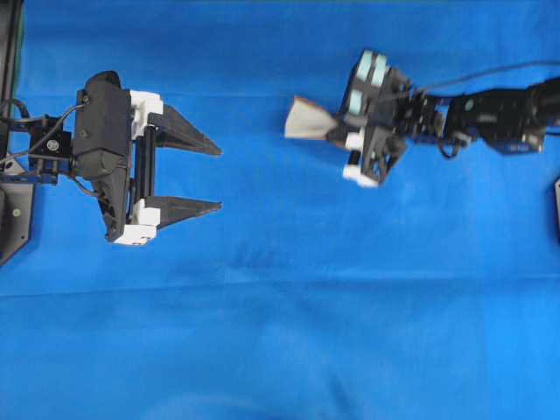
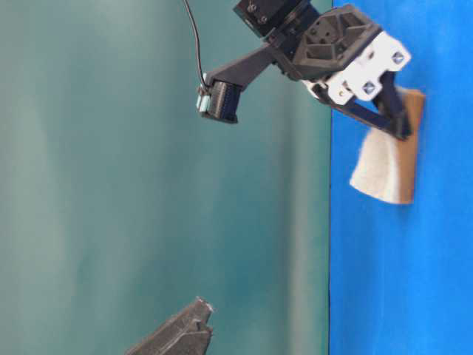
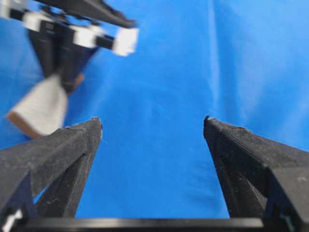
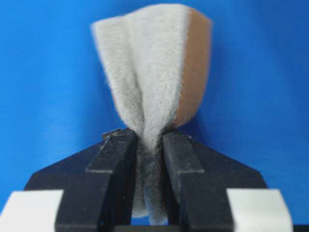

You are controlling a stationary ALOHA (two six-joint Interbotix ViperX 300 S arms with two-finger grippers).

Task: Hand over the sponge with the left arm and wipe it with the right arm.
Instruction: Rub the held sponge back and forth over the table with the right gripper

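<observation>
Half the sponge (image 4: 154, 72) between fingers (image 4: 116, 164)

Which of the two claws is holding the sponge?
The right gripper, the one with teal patches: its jaws pinch the sponge. The plain black left gripper stands wide open and empty.

Two black jointed robot arms, each ending in one claw: the left claw (image 1: 219, 178) and the right claw (image 1: 331, 133). One small grey-white fuzzy sponge with an orange-brown base (image 1: 306, 118). One blue cloth-covered surface (image 1: 289, 306).
</observation>
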